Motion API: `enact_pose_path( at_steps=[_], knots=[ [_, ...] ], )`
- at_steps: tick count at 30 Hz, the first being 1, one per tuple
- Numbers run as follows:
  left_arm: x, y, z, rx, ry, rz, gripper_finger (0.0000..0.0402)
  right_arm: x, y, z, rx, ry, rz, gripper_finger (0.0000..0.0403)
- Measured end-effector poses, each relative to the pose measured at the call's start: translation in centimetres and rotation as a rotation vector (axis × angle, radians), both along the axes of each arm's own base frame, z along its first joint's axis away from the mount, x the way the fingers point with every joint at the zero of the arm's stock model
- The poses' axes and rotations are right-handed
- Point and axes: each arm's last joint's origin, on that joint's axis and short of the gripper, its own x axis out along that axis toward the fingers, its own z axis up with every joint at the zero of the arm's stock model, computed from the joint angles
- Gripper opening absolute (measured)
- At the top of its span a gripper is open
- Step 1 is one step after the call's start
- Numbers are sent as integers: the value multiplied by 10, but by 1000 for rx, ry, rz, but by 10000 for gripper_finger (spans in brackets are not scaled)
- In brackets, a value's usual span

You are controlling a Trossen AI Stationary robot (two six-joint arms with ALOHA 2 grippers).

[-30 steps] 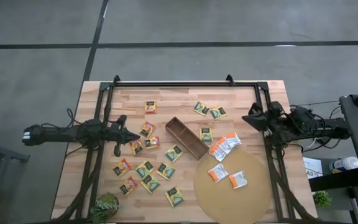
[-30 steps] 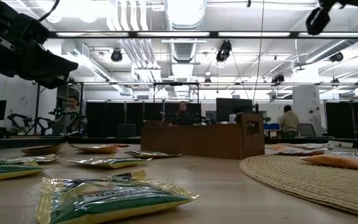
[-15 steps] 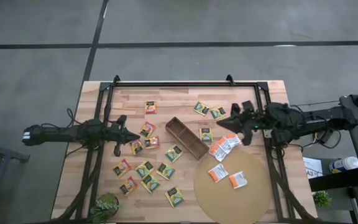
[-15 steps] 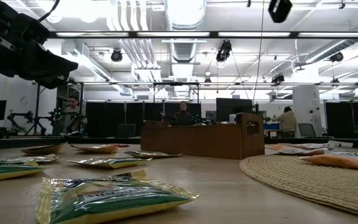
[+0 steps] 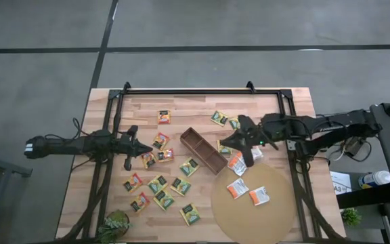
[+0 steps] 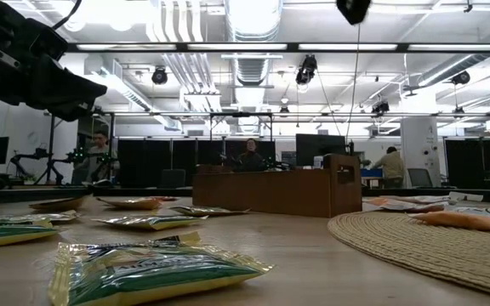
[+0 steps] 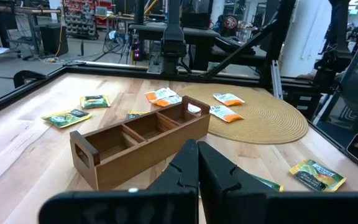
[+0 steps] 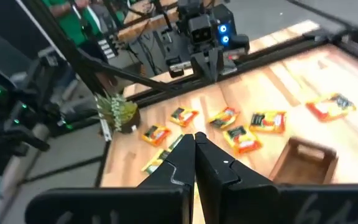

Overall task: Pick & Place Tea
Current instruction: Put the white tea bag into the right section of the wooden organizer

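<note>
- Two dark arms reach in over the wooden table (image 5: 181,102) from its left and right edges.
- The right gripper (image 5: 240,134) hangs above the table near the middle, between the wooden box (image 5: 203,150) and the right edge, just over a few sachets; its fingers are pressed together with nothing between them.
- The left gripper (image 5: 147,148) waits well above the left half of the table, fingers also pressed together and empty.
- The tea sachets (image 5: 162,199) lie scattered flat: a loose cluster of green-yellow and orange-red ones toward the front left corner, one orange-red (image 5: 164,116) alone near the back edge, and a couple of green-yellow (image 5: 219,118) beyond the box toward the back right.
- White-and-orange sachets (image 5: 237,188) lie on the round woven mat (image 5: 276,217) at the front right corner, with two more overlapping its back rim.
- The box stands diagonally at the table's centre, its compartments looking empty in the left wrist view.
- A small potted plant (image 5: 114,225) sits at the front left corner.
</note>
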Motion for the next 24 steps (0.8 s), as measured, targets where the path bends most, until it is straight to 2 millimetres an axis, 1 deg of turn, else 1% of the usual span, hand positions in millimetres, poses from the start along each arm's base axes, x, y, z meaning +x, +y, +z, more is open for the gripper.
enact_pose_path(
  at_steps=[4, 6, 10, 13, 19, 24],
  knots=[
    [0, 0, 0, 0, 0, 0, 0, 17, 2, 12, -102, 57, 20, 9],
    [0, 0, 0, 0, 1, 0, 0, 22, 1, 17, -147, 125, 7, 9],
    [0, 0, 0, 0, 3, 0, 0, 28, 0, 24, -237, 271, -40, 9],
    [0, 0, 0, 0, 5, 0, 0, 31, -2, 28, -294, 339, -101, 9],
    [0, 0, 0, 0, 5, 0, 0, 36, -7, 32, -397, 343, -251, 9],
    [0, 0, -1, 0, 6, 0, 0, 32, -17, 30, -424, 363, -304, 9]
  ],
)
